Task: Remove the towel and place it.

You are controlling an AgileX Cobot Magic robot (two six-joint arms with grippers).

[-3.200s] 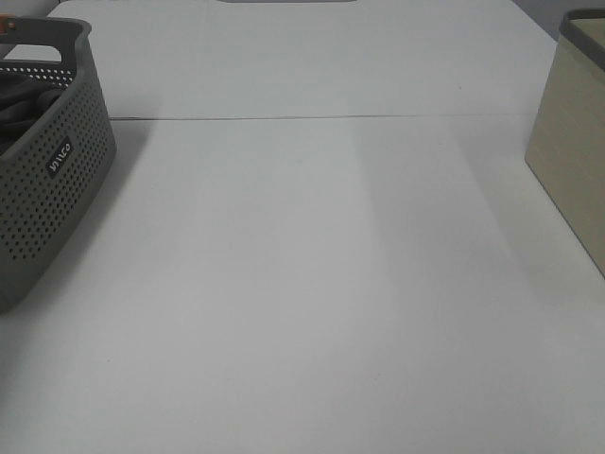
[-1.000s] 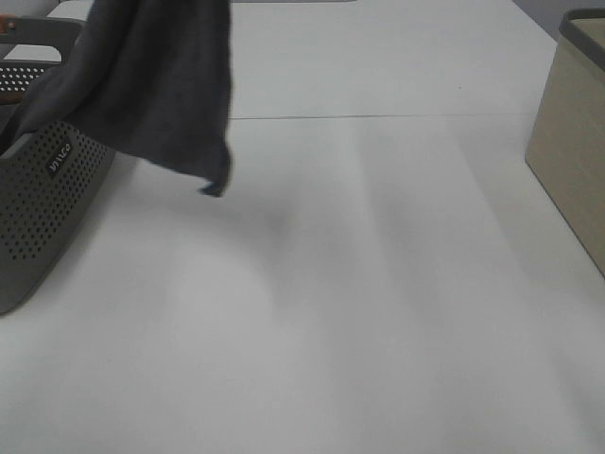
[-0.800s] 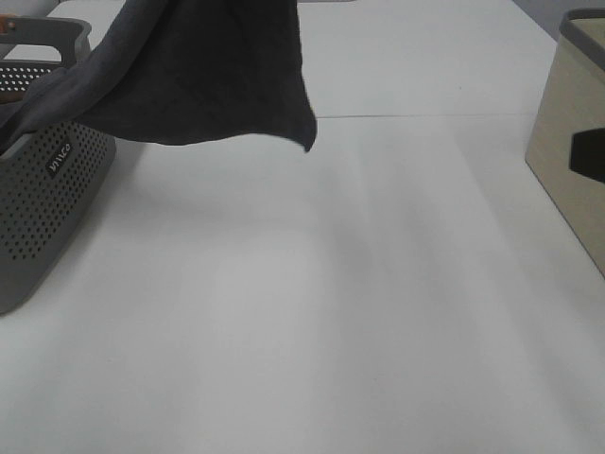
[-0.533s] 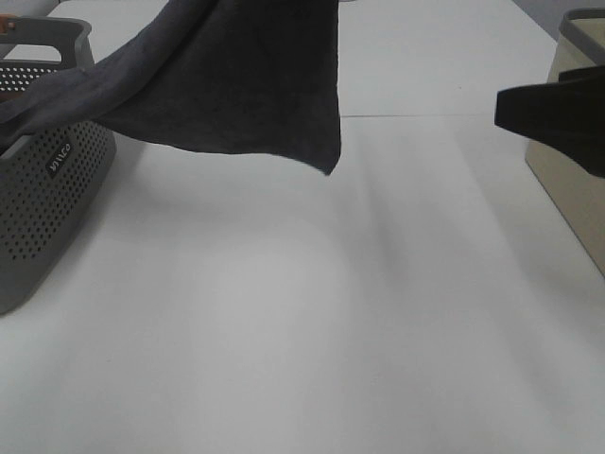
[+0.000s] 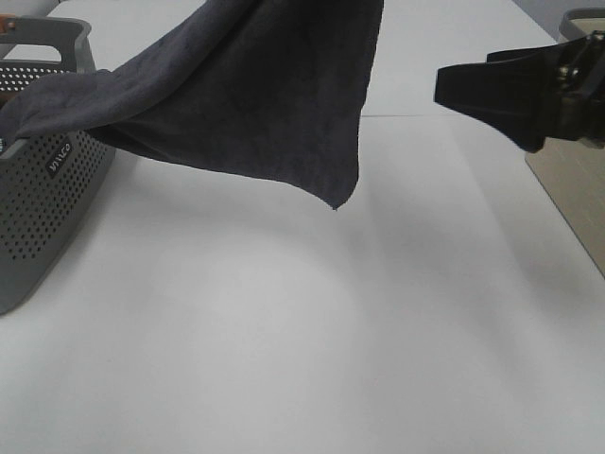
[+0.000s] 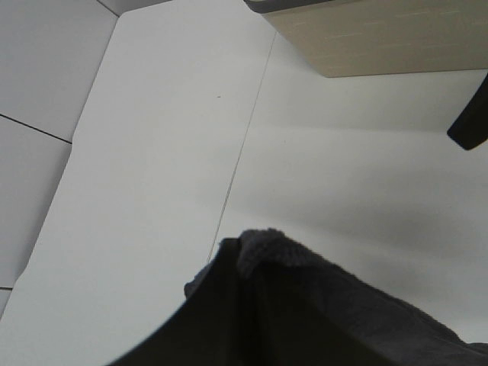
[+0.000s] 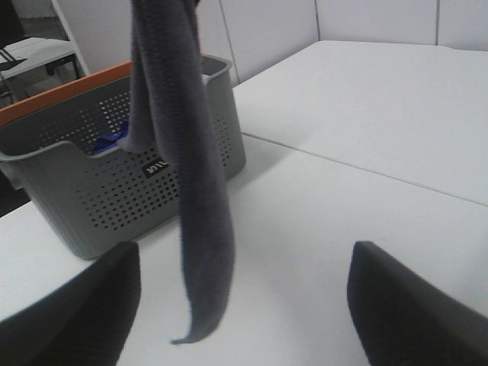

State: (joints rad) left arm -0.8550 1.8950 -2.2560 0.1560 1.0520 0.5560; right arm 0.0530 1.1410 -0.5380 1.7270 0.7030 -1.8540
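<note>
— Where's the towel?

— Its tail still lies on the basket rim. The rest has swung out over the table, hanging from my left gripper's clamped jaws. My right gripper has just come in, jaws wide and empty, likely for the free corner.

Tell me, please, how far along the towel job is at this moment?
Done: most of the towel is lifted above the table. In hand: it hangs from above, its tail draped over the basket rim, while the right gripper is open to its right, apart from it. Remaining: clear the tail from the basket, then lay the towel down.
</note>
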